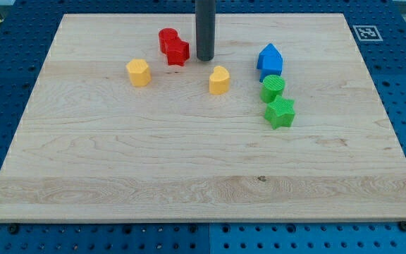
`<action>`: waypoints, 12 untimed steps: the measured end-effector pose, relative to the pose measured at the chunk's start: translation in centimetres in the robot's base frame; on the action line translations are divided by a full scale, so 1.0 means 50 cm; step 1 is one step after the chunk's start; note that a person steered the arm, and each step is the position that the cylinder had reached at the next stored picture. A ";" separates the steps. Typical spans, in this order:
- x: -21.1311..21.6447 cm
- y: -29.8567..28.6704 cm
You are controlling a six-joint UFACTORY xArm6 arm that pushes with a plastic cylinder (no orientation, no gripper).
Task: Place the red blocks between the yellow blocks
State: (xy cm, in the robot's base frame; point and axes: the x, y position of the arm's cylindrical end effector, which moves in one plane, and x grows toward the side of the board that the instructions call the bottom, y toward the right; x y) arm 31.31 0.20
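Judging the task from how the blocks lie, it is partly done at best. Taking the yellow heart [219, 80] as landmark and working from near to far: the surface [189, 176] on the near side of the heart, toward the view's bottom, is bare pale wood with fine grain and one small dark knot.

Level with the heart, well to its left, sits the other yellow block [139, 72], a faceted stub. The gap between the two yellows holds nothing yet.

To the heart's right stand a green cylinder [273, 88] and, touching it on the near side, a green star [280, 112]; a blue cube, with a blue triangle behind it, touches the cylinder on the far side.

Farther than the heart and to its left, the two red blocks [173, 45] touch each other, a red cylinder behind a red star. They lie above the line joining the yellows, so they have to come nearer to sit between them.

The tool is a plain rod with no jaws, holding nothing; my tip [204, 59] rests just right of the red star, beyond the heart.

Around the surface runs blue perforated board; a fiducial marker [366, 32] lies at the far right corner.
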 end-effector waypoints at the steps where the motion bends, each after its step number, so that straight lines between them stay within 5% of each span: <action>1: -0.069 -0.019; 2: -0.141 -0.099; 5: -0.097 -0.174; 9: -0.011 -0.039; 12: -0.007 -0.086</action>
State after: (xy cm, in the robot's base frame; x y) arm 30.96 -4.12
